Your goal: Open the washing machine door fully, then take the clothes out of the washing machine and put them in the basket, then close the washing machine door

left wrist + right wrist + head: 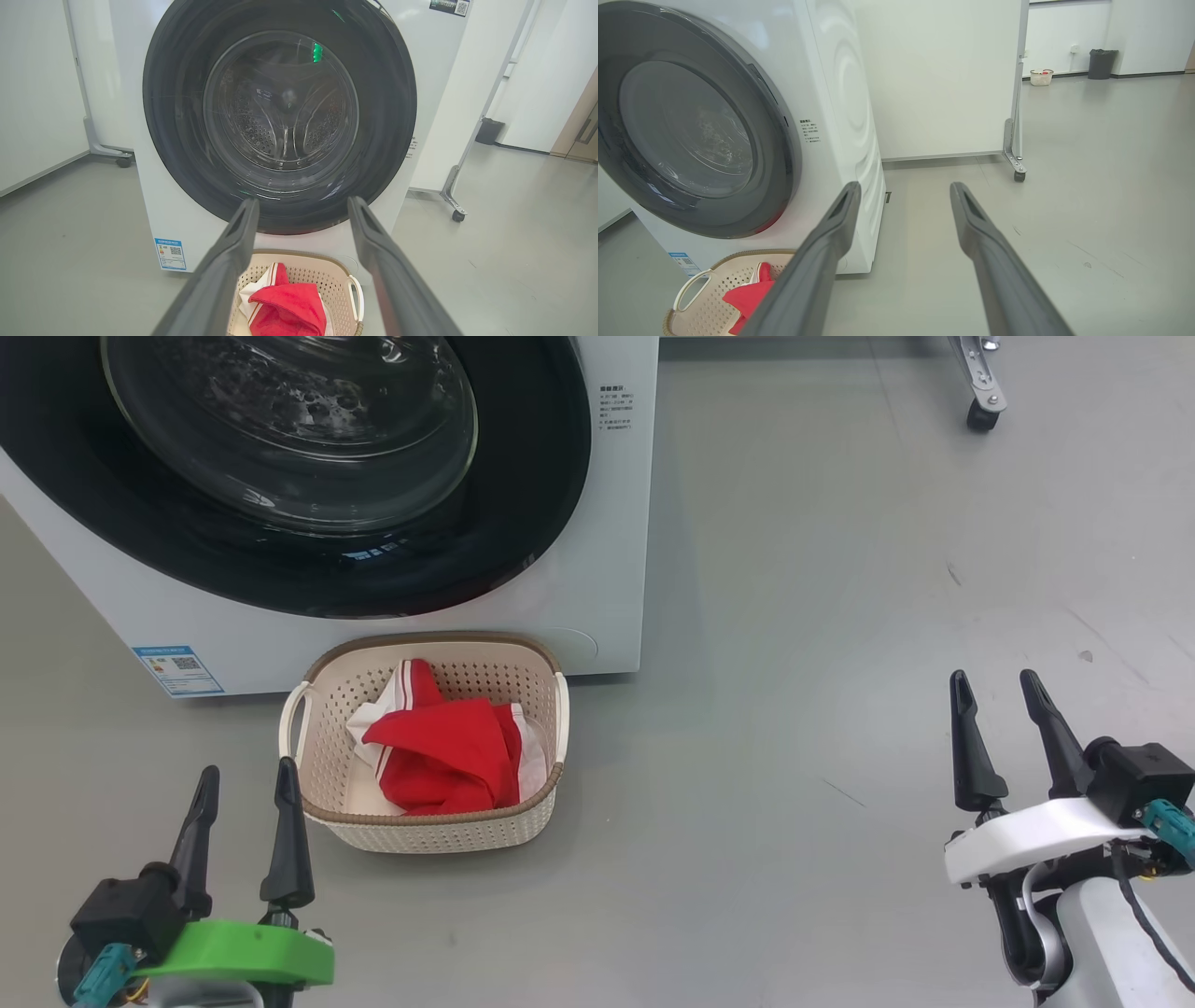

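The washing machine (597, 504) (154, 196) (840, 93) stands at the top left, its door (299, 476) (280, 112) (691, 140) shut flat against the front. The cream basket (317, 728) (341, 280) (705, 294) sits on the floor just before it. Red clothes (443, 756) (289, 308) (747, 296) with white trim lie inside the basket. My left gripper (245, 779) (302, 205) hangs open just left of the basket, with nothing held. My right gripper (995, 683) (906, 189) is open over bare floor far to the right.
A blue label sticker (177, 669) marks the machine's lower left corner. A wheeled panel foot (980, 392) (1015, 163) stands at the back right. Farther off are a dark bin (1102, 64) and another small basket (1041, 77). Grey floor stretches between the grippers.
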